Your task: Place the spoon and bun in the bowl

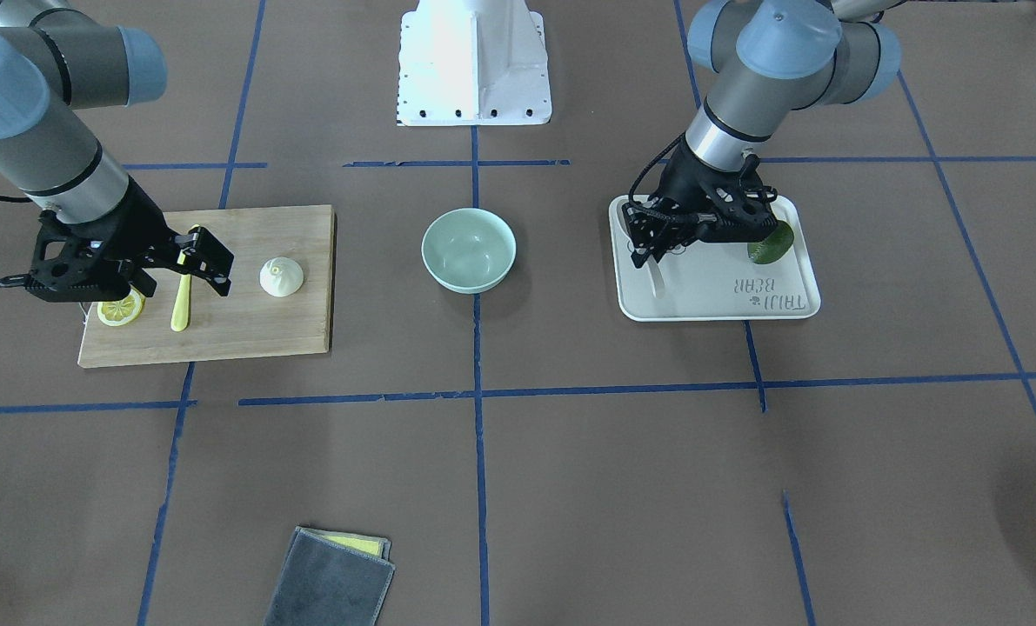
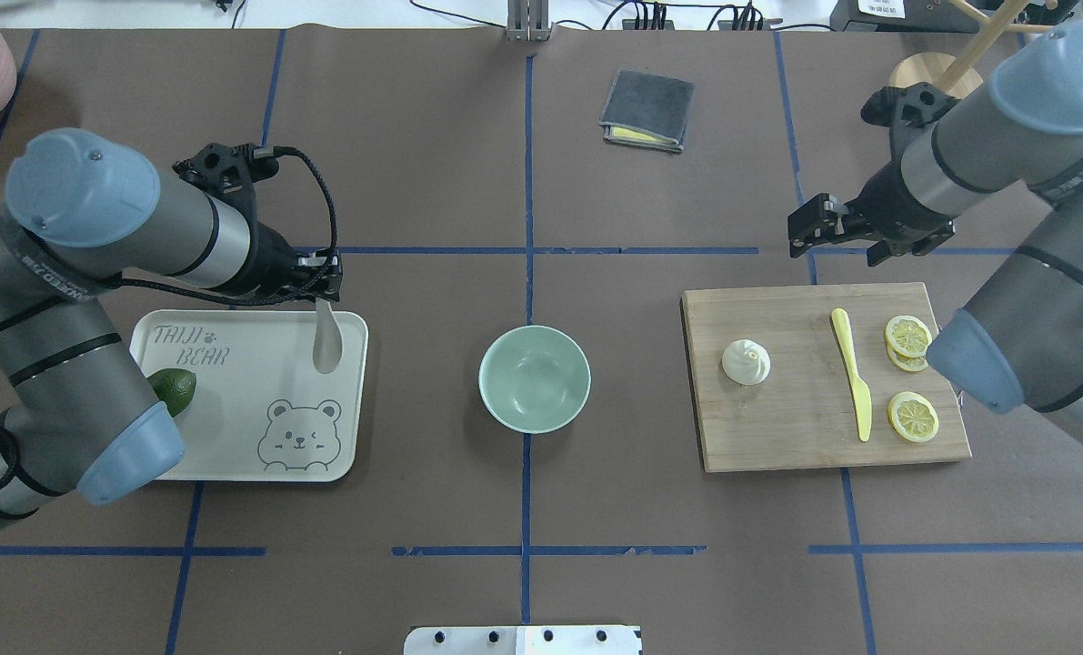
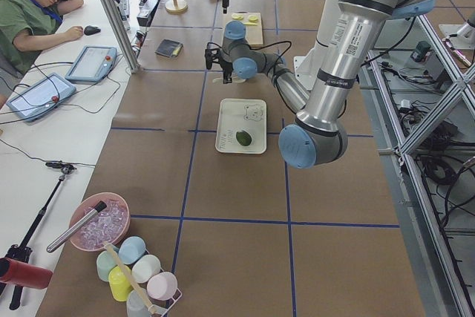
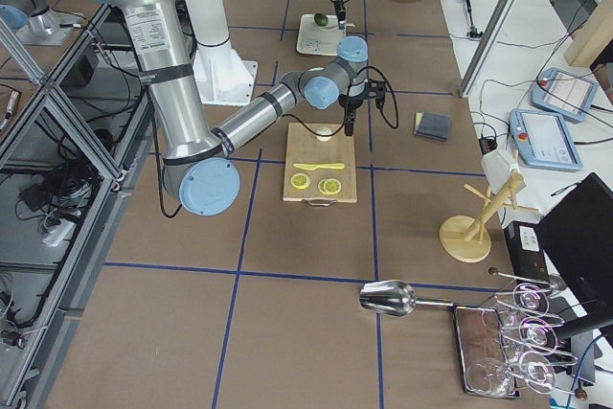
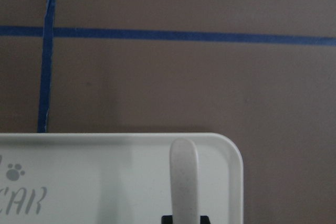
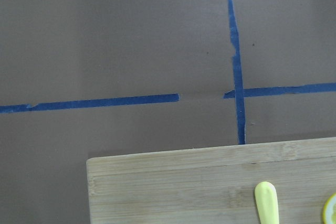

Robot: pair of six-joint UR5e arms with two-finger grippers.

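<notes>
Over the far corner of the tray (image 2: 259,364), bowl side, you've got the L gripper (image 2: 323,293) pinching the spoon (image 2: 326,341) by its handle. The spoon's long axis is near upright, scoop end pointing down; can't tell if it touches the tray. A green fruit (image 2: 175,389) lies at the tray's opposite edge. The bowl (image 2: 534,378) sits mid-table btwn tray and board (image 2: 796,428), apart from both. On the board the bun (image 2: 746,361) sits pleats up, near the bowl-side edge, w/ a yellow knife (image 2: 852,373) and lemon slices (image 2: 912,416) further out. The R gripper (image 1: 183,283) hangs by the board's far edge, near the knife's far end, fingers spread wide.
</notes>
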